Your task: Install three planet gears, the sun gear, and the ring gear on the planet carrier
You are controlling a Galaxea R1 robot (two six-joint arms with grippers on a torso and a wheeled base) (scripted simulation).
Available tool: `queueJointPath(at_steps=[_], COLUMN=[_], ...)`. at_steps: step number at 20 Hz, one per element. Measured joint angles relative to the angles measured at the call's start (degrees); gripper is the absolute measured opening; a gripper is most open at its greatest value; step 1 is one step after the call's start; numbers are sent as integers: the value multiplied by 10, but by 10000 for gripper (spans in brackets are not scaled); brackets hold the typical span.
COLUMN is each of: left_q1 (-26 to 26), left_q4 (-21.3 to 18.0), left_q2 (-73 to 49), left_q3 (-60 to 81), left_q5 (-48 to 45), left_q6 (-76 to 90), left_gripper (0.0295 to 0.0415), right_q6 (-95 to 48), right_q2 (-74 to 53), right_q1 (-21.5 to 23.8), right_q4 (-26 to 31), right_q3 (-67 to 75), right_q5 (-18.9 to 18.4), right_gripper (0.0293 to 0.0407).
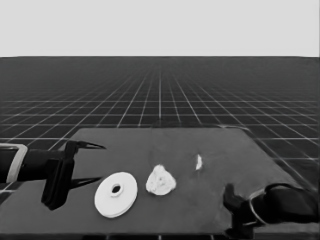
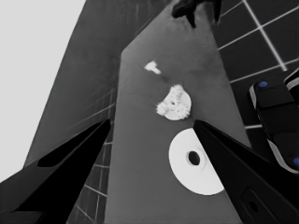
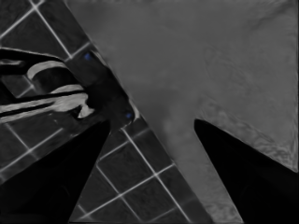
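L gripper (image 1: 95,164) jaws wide open, empty, beside larger round part (image 1: 116,194); R gripper (image 3: 152,135) jaws open, parked, touching nothing.

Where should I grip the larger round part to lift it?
Take the larger round part by the raised hub around its centre hole, coming from its left with the left gripper, which waits open beside it. It lies flat, and the gears crowd its right.

Flat, even light with no clear source falls on the dark bench (image 1: 210,200), and the white parts throw almost no shadow. Edges look soft and smeared throughout, without glare.
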Motion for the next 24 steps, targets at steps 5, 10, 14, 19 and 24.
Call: queueJointPath(at_steps=[5, 10, 14, 19, 24], left_q1=[0, 153, 167, 280, 303], left_q4=[0, 37, -86, 4, 24], left_q2=[0, 341, 364, 382, 389], left_q3=[0, -186, -329, -396, -417], left_q5=[0, 548, 502, 466, 454], left_q6=[0, -903, -975, -955, -945], left_gripper=[385, 397, 385, 385, 385], right_q6=[-70, -75, -76, -76, -76], right_q2=[-105, -112, -112, -112, -112], right_q1=[-23, -24, -24, -24, -24], right_q4=[-35, -37, -37, -37, -37], right_q3=[93, 99, 99, 99, 99], right_q5=[24, 25, 25, 26, 26], right_gripper=[385, 385, 385, 385, 385])
